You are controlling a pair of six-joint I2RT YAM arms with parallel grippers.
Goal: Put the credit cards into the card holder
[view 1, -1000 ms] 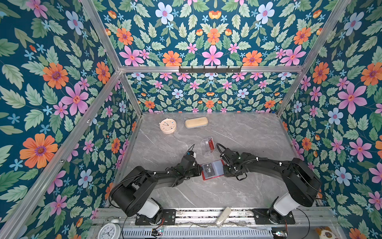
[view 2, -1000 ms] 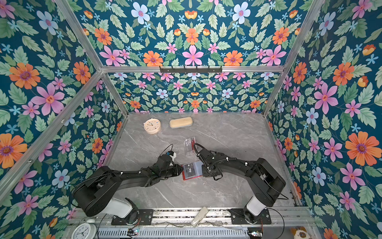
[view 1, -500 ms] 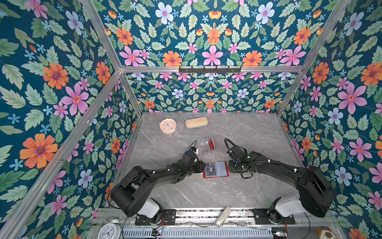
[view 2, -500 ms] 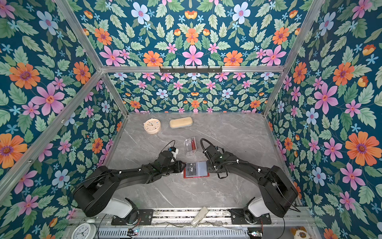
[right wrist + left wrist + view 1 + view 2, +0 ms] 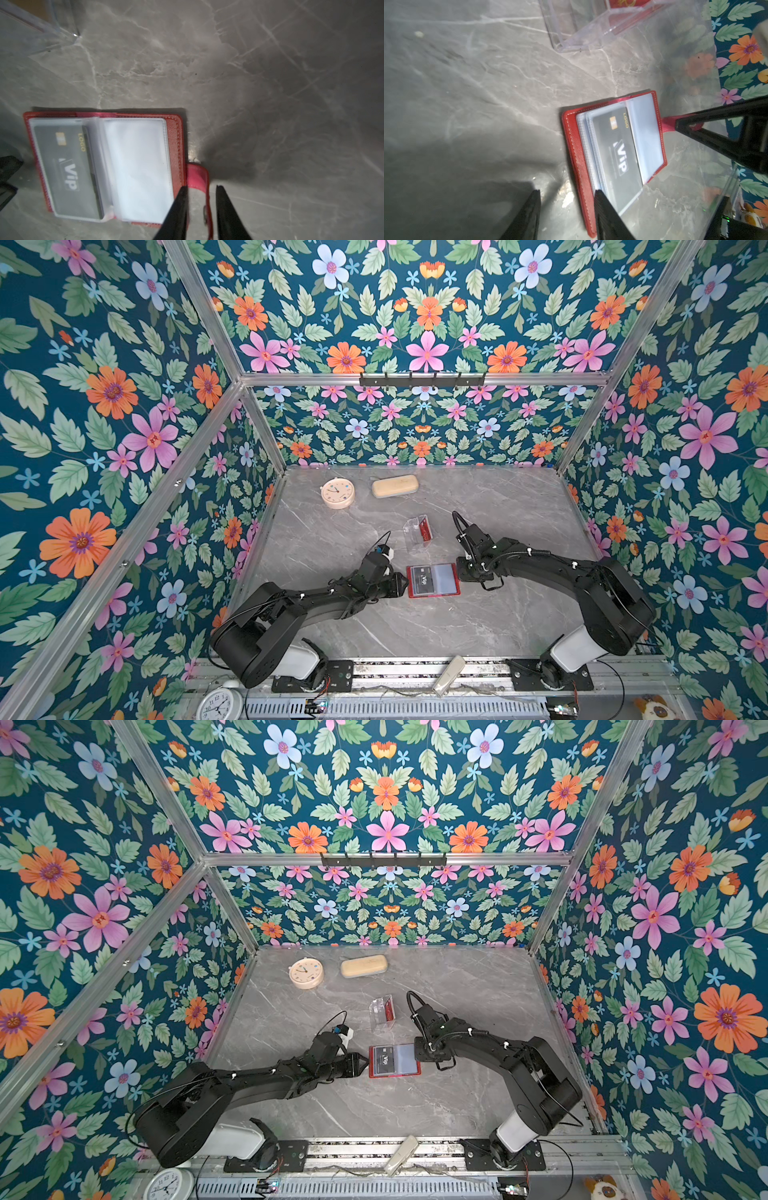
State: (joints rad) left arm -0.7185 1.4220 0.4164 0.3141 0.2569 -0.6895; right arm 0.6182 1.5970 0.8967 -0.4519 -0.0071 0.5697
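Near the middle of the grey marbled bench (image 5: 478, 626), toward its front edge, the red card holder (image 5: 444, 578) lies open and flat; the dark card (image 5: 424, 583) with the white "Vip" mark sits inside a clear sleeve (image 5: 583, 133) on the half nearer the left arm, while the facing sleeve (image 5: 141, 166) shows only pale blank plastic. The left tool (image 5: 404, 585) lies low at the holder's left edge; in the left wrist view its jaws are spread with bare bench between them, one fingertip (image 5: 600, 199) lying over the corner of the cover and sleeves - released, gripping nothing. The right tool (image 5: 460, 572) meets the opposite edge; in the right wrist view its two fingers stand a little apart on either side of the holder's red strap (image 5: 197, 178), whose snap shows between them - whether they actually pinch the strap I cannot tell. Just behind the holder and apart from it, a red card (image 5: 424, 529) stands in a clear plastic box (image 5: 411, 539); well back near the rear wall lie a round cream clock (image 5: 337, 492) and, beside it, a tan oblong case (image 5: 395, 486), both apart from the arms.
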